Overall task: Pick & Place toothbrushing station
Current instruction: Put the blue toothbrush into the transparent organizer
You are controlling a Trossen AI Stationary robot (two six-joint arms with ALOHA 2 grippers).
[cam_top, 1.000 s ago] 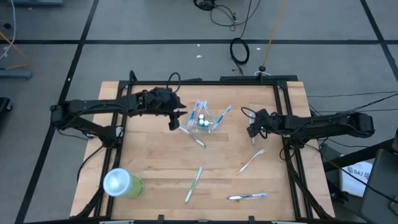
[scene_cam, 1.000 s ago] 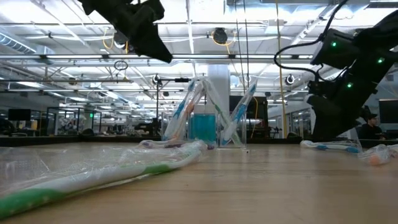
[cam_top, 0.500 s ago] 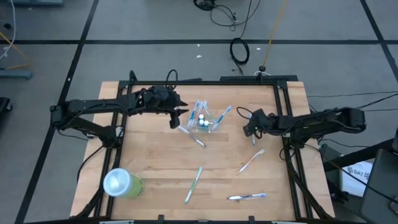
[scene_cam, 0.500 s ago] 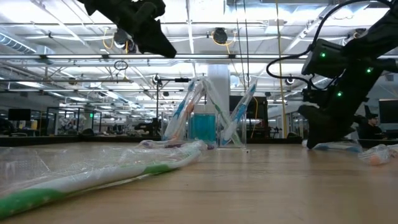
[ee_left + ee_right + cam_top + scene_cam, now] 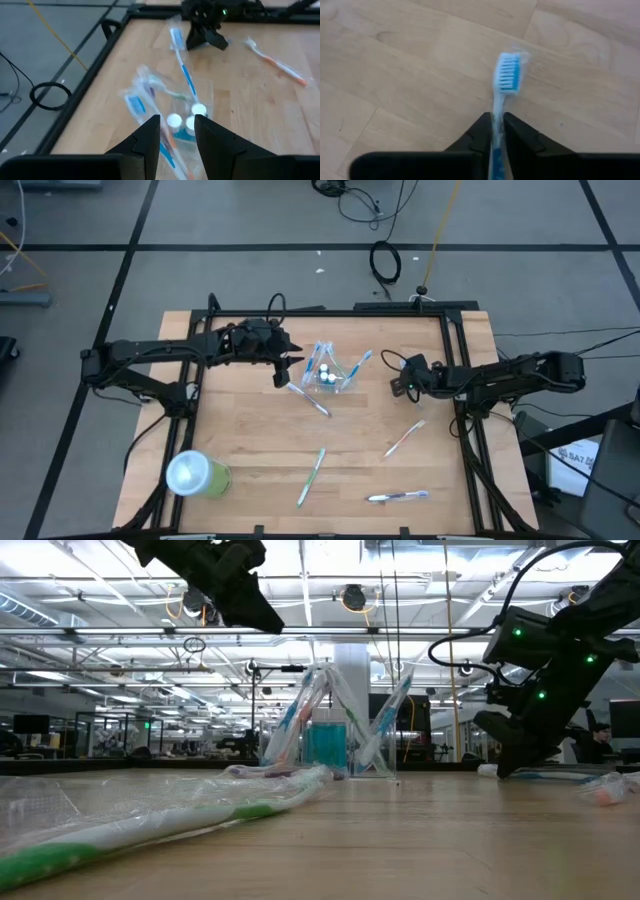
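Nearest you on the table (image 5: 250, 480) lie the leftovers: a wrapped blue-and-white toothbrush (image 5: 397, 496) close to the front edge, a green toothbrush (image 5: 311, 476) just inboard of it, and an orange-handled toothbrush (image 5: 404, 438) a little further back on the right. None of these has been touched, so you have at least three picks to go. The lime-green tumbler (image 5: 196, 475) at the front left is not part of the set.

Mid-table, your right gripper (image 5: 494, 131) has its jaws pinched almost together on the handle of a blue-bristled toothbrush (image 5: 506, 73), head pointing away from the wrist. I judge this one lifted or about to be, not yet delivered. A further toothbrush (image 5: 309, 399) lies just in front of the cup.

Beyond that stands the clear plastic cup (image 5: 328, 375), already holding several toothbrushes and white-capped tubes (image 5: 186, 122), so roughly half the job looks done. Your left gripper (image 5: 177, 131) waits above the cup, jaws part open and empty
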